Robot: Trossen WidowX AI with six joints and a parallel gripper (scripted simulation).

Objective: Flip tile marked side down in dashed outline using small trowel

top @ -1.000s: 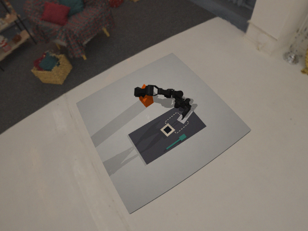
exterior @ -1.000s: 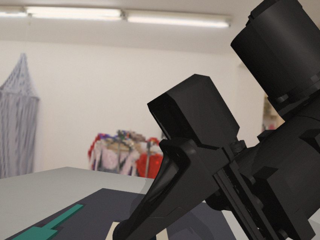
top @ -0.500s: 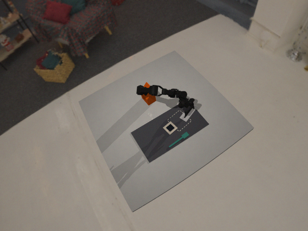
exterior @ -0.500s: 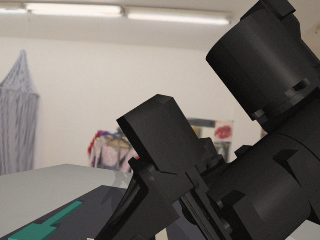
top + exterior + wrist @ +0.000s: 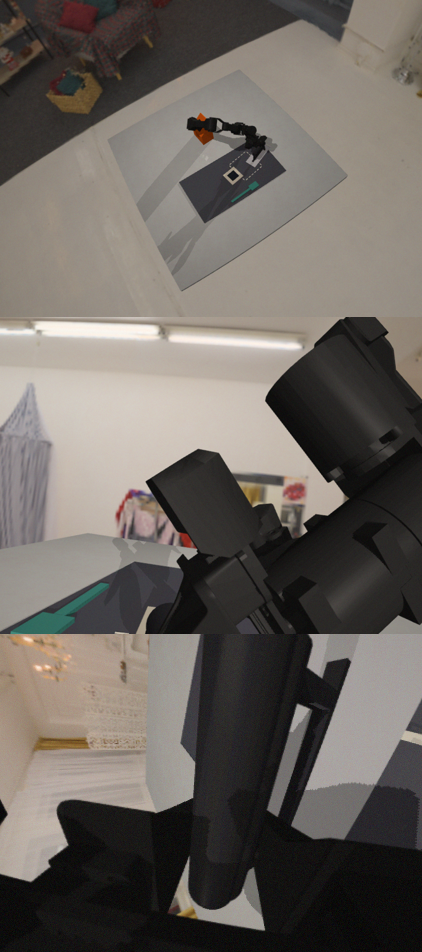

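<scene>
Trowel grip, top view.
Pincer (image 5: 257,152) (image 5: 170,617) (image 5: 226,803), ctr-right, approx. 1/3 open, clamped on black hdl of trowel (image 5: 252,162) (image 5: 158,617) (image 5: 225,759), prob. for lift; tile (image 5: 227,175) (image 5: 144,618) (image 5: 412,737), dark sq. up, lower left of outline (image 5: 261,166).

Black arm (image 5: 235,127) (image 5: 340,535), apparently orange base (image 5: 205,137).

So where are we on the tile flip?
Done: no flip visible; tile is marked side up, by the outline.
In hand: pincer around the trowel handle; firm grip unclear.
Left: flip into outline, trowel down, release, arm clear.
</scene>
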